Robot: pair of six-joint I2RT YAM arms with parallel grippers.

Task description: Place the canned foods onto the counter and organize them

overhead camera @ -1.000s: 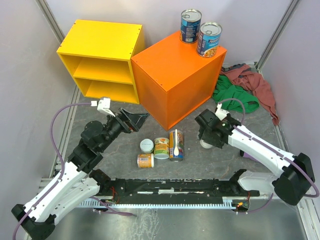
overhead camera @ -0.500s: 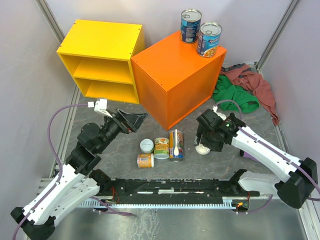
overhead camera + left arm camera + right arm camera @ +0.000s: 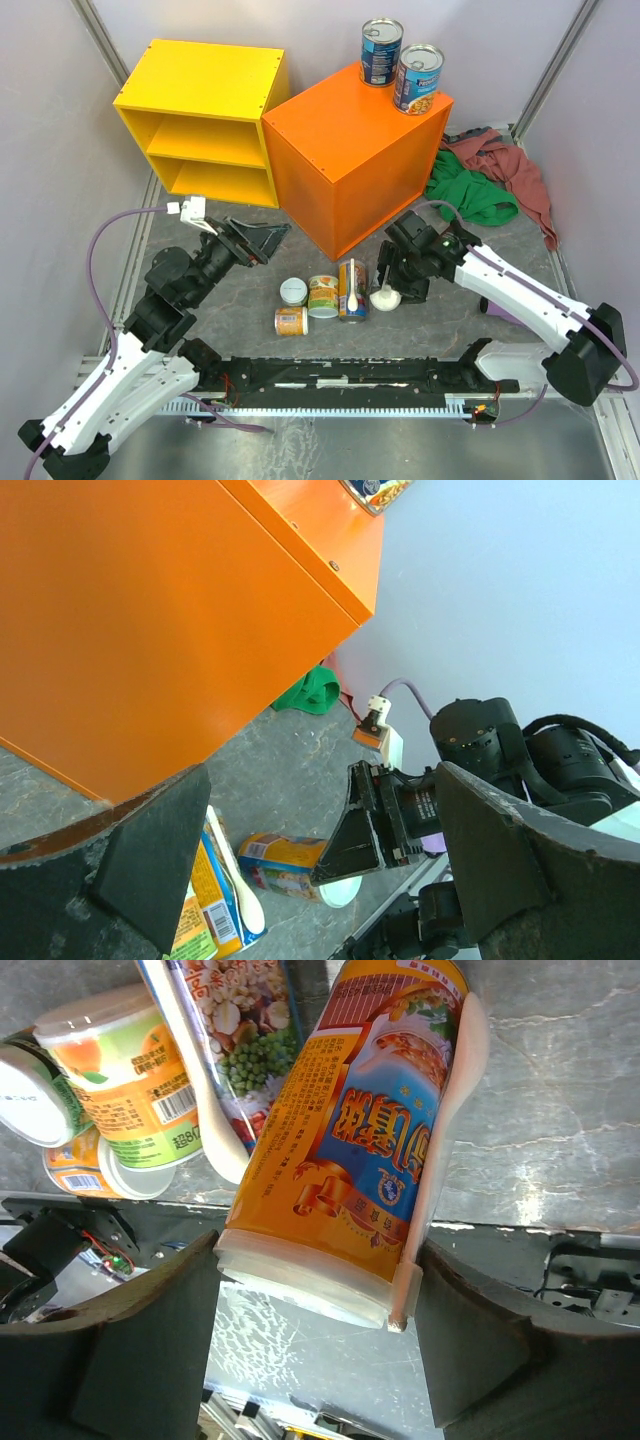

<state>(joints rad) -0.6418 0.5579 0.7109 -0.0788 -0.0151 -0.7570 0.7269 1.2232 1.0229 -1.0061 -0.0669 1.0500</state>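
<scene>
The large orange box-shaped counter (image 3: 340,150) stands beyond the right gripper (image 3: 318,1250), with two blue-labelled metal tins (image 3: 381,52) set upright on top. An orange-yellow-labelled tin (image 3: 350,1130) is clamped sideways in that gripper, low over the grey bench (image 3: 430,330), evidently for transfer. The left gripper (image 3: 268,238) is held apart and empty.

Bright, even overhead light in all views, shadows soft and short beside the counter (image 3: 350,130). Sheen on the metal strip (image 3: 320,445) at the near edge. Top view sharp throughout. On wrist views: left fingers (image 3: 150,850) and right fingers (image 3: 130,1340) dark and blurred, orange can (image 3: 345,1140) label crisp, wall (image 3: 520,580) washed out pale
</scene>
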